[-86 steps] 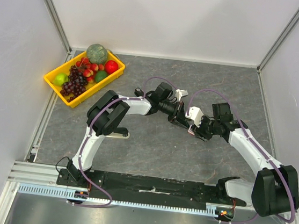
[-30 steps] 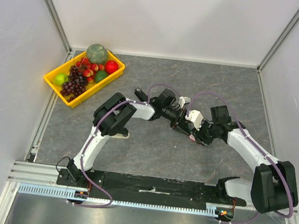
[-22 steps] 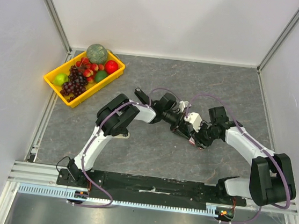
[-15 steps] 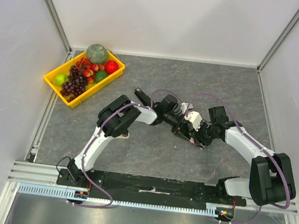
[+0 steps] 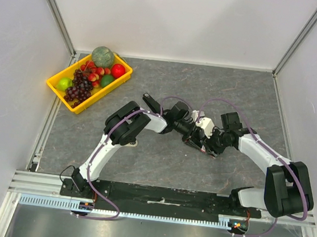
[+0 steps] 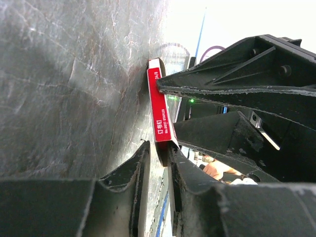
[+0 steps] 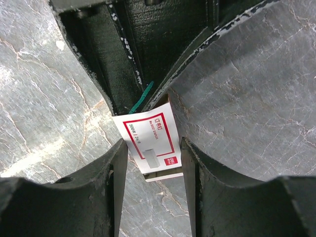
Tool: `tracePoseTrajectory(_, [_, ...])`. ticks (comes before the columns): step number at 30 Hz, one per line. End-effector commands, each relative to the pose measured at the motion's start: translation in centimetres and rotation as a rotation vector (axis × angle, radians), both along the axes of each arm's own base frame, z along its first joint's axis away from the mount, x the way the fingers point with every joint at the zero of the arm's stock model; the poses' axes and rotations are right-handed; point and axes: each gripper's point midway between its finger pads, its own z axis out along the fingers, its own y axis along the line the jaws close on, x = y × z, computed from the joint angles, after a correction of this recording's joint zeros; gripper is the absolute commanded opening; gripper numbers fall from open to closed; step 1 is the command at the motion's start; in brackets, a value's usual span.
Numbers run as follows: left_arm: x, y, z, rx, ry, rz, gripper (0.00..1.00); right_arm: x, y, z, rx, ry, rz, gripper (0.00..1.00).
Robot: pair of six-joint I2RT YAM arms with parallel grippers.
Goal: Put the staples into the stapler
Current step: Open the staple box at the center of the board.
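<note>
A: Your left gripper (image 5: 195, 136) is now sitting closer against your right gripper (image 5: 206, 145) than a few seconds back.
B: Fingers?
A: Left ones are slightly open at the staple box's thin end. Right ones are flanking its two side edges; can't tell if they're pressing. Box is sitting between both sets of fingertips.

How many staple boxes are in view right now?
1: the staple box sits between the fingers of both the left gripper and the right gripper. Another could be hidden from these views.
</note>
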Motion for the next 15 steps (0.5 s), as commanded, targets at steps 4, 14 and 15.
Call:
tracePoseTrajectory(4, [-5.52, -0.91, 0.03, -0.026, 0.075, -0.161, 0.29, 5.91, 4.18, 4.38, 0.144, -0.297, 0.045, 0.53])
tracePoseTrajectory(14, [-5.4, -0.81, 0.45, -0.04, 0.079, -0.167, 0.06, 5.7, 3.54, 4.23, 0.083, -0.323, 0.063, 0.74])
tracePoseTrajectory(15, [-5.38, -0.83, 0.44, -0.041, 0.076, -0.166, 0.06, 5.68, 3.42, 4.43, 0.078, -0.329, 0.069, 0.76])
